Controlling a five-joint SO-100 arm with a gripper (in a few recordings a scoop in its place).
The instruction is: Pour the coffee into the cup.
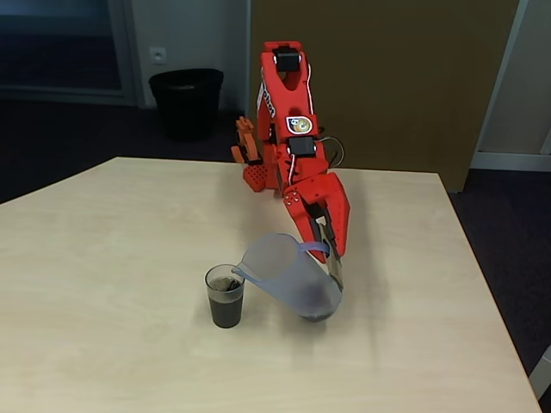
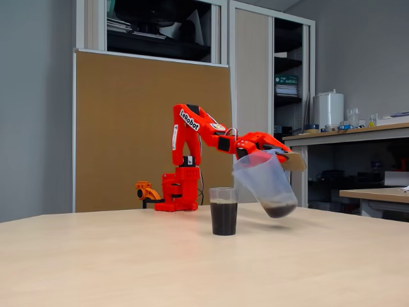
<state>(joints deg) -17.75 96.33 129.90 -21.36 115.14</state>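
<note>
While jaws (image 1: 330, 258) grip tilted jug (image 1: 288, 280) by its handle | cup (image 2: 223, 211) mostly full of coffee (image 2: 223, 218) | side view: dregs low in jug, off counter (image 2: 128, 262).

The arm (image 2: 192, 128) bears "LeRobot" in white on its upper link; its round sticker (image 1: 299, 124) cannot be read.

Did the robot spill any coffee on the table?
No spill shows. The table looks dry around the cup, which stands upright, well filled with coffee. The jug is tilted in the hand, a little coffee left at its bottom.
</note>
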